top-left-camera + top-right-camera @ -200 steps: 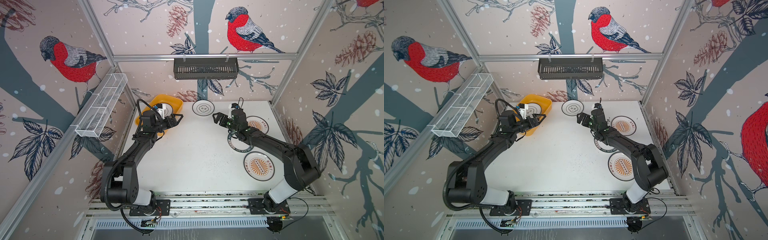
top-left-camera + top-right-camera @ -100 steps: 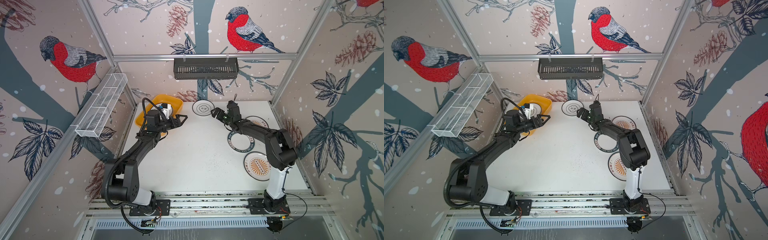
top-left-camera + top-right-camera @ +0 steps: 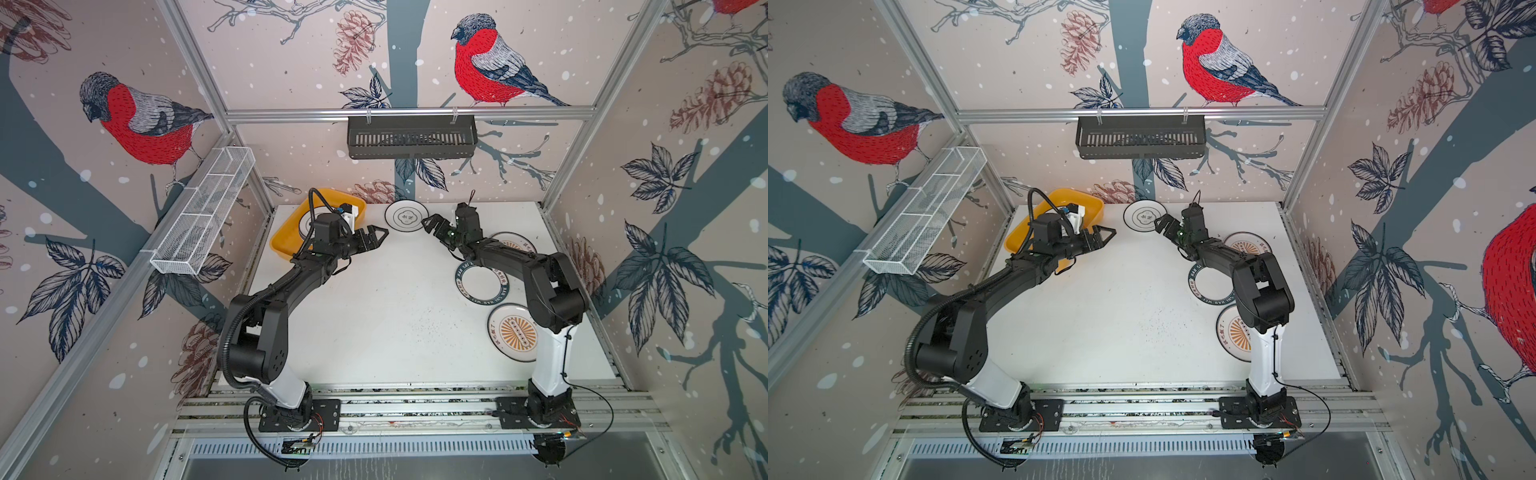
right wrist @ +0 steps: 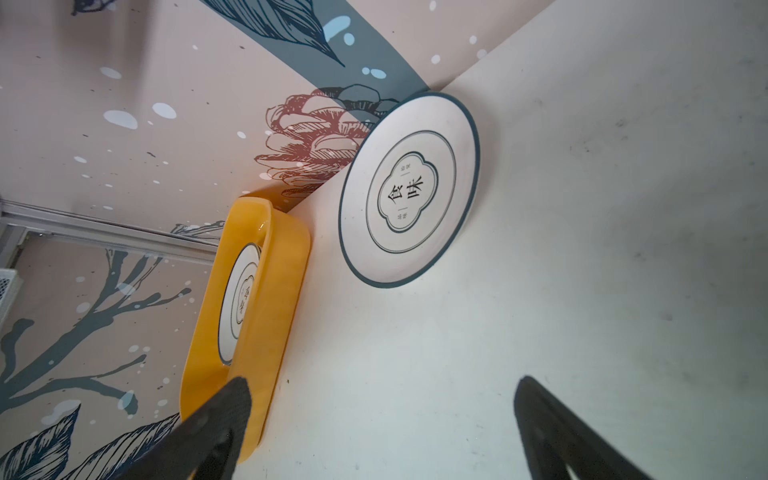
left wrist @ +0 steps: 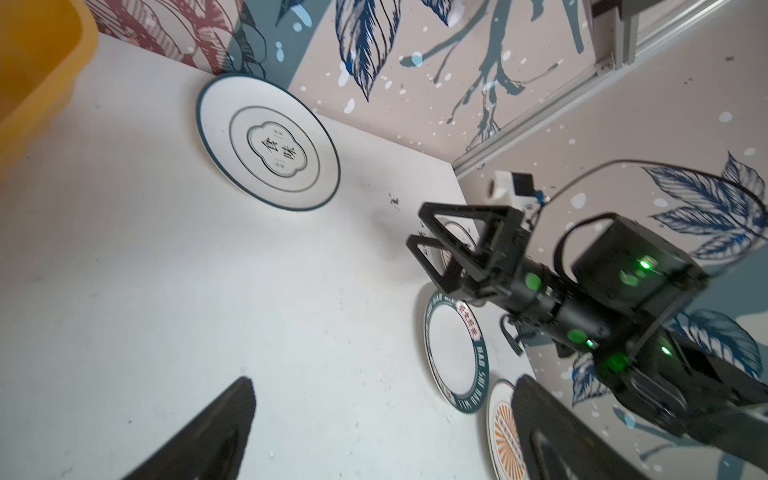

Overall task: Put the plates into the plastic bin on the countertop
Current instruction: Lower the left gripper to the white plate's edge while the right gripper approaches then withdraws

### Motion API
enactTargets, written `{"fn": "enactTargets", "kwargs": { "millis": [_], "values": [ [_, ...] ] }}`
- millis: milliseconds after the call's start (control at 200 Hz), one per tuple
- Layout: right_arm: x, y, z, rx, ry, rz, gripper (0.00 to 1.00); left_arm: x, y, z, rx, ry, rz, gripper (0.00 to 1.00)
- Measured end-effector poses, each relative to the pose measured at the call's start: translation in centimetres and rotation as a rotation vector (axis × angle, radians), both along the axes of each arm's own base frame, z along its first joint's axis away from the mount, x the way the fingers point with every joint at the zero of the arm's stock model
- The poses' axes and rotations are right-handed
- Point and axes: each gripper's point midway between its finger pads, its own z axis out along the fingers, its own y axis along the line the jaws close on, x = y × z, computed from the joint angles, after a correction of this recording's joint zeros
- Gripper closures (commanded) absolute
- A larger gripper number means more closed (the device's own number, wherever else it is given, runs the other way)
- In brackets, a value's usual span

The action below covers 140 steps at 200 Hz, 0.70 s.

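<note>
The flower-emblem plate (image 3: pixel 406 216) lies flat at twelve o'clock on the countertop (image 3: pixel 374 324), at ten o'clock from the nearer right gripper (image 3: pixel 431 224) and two o'clock from the left gripper (image 3: pixel 376 237), both splayed and empty.

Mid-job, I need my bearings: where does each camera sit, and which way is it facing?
Both top views: overhead, looking down at the countertop; whole left arm and right arm, left gripper and right gripper open.
Left wrist: on the left arm, facing the flower-emblem plate and the right gripper; own fingertips show.
Right wrist: on the right arm, facing that plate and the yellow bin; own fingertips show.
Shared: the flower-emblem plate, in all views.
</note>
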Motion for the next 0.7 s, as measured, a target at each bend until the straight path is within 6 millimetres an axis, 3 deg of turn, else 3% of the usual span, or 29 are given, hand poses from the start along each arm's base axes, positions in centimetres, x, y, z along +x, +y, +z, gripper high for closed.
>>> {"fn": "enactTargets", "kwargs": {
  "millis": [235,405,700],
  "values": [
    [-1.1,-1.6,2.1,-0.012,-0.051,-0.002,0.00,4.6,0.2,-4.3,0.010,0.121,0.123,0.03],
    [-2.3,-2.6,4.6,-0.032,-0.111,0.007,0.00,6.8,-0.1,-7.1,0.001,0.190,0.169,0.04],
    [-5.6,-4.2,9.0,-0.068,-0.226,0.023,0.00,11.5,-1.2,-9.3,-0.028,0.233,0.207,0.07]
  ]
}}
